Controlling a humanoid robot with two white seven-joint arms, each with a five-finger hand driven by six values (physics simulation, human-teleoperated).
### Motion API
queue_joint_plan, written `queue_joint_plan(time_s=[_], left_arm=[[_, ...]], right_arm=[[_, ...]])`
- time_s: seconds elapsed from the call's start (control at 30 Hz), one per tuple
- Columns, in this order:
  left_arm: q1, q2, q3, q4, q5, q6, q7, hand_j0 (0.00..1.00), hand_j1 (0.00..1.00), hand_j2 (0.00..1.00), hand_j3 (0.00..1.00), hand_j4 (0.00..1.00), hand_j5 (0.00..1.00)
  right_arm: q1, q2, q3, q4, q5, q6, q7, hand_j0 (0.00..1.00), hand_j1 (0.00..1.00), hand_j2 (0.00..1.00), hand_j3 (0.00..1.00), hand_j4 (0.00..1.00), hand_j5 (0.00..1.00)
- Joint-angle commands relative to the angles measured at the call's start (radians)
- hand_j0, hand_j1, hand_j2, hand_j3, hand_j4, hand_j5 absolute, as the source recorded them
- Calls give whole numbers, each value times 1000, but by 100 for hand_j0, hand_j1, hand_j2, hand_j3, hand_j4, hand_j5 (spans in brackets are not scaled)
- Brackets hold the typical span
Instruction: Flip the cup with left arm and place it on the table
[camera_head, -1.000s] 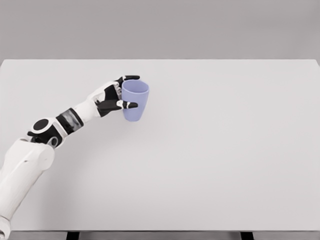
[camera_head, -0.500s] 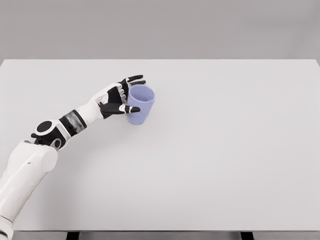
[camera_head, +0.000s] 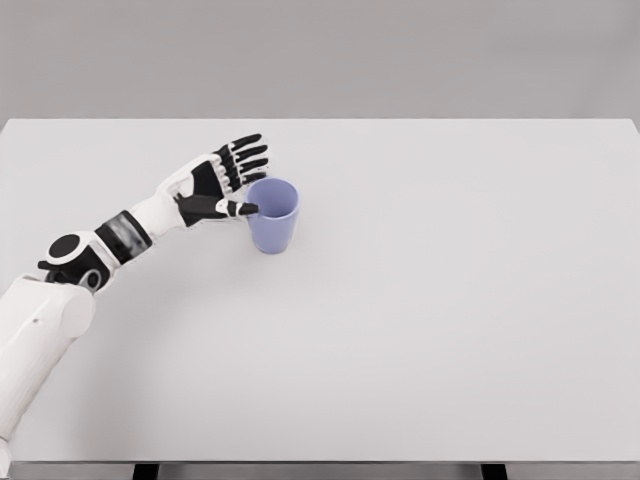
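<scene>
Lighting: bright, even, diffuse. Shadows: barely any on the flat white table (camera_head: 420, 330). Glare: none. Render: slightly soft, undistorted at edges.

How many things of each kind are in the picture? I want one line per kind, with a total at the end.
Cup, lavender blue, upright on the table: 1
Table, white: 1
Robot hand, the left hand, open beside the cup: 1
Total: 3
</scene>
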Motion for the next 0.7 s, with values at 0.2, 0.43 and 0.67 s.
queue_joint_plan(time_s=[0.2, 0.43, 0.67], left_arm=[[-91, 206, 11, -1, -418, -55, 0, 100, 100, 100, 100, 100, 100], [-89, 277, 8, -3, -419, -152, 0, 100, 100, 100, 100, 100, 100], [-81, 288, 8, -3, -421, -245, 0, 100, 100, 100, 100, 100, 100]], right_arm=[[0, 0, 0, 0, 0, 0, 1, 100, 100, 100, 100, 100, 100], [0, 0, 0, 0, 0, 0, 0, 100, 100, 100, 100, 100, 100], [0, 0, 0, 0, 0, 0, 1, 100, 100, 100, 100, 100, 100]])
